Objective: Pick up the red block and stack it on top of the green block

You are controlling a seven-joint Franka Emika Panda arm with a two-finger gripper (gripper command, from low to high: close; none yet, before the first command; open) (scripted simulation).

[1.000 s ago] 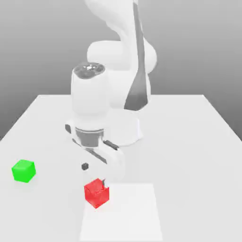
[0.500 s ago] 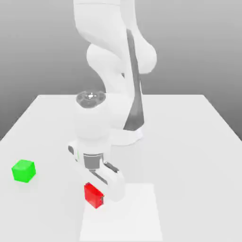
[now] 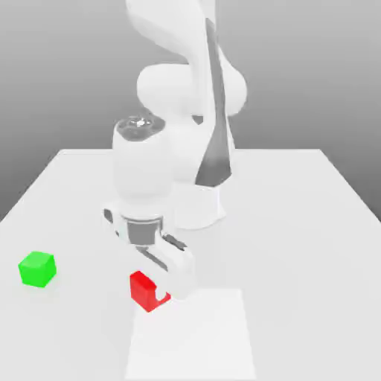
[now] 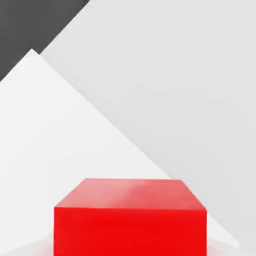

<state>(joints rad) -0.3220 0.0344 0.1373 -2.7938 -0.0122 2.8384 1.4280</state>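
Red block (image 3: 146, 289): exterior view, clamped in the closed fingers (image 3: 158, 292), near the tabletop (image 3: 298, 223) front edge; green block (image 3: 37, 269) well apart toward the exterior view's left, open tabletop between. Hand view: red block (image 4: 130, 215), plain unmarked faces.

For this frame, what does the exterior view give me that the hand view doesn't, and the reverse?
Exterior view alone: the green block sitting by itself toward that view's left, the white arm, and the gripper shut on the red block, which looks lifted slightly off the table.

Hand view alone: a close look at the red block's smooth top face, with a dark background beyond the table's edge.

Shared: the red block, the white table, and the brighter white square patch beneath the block.
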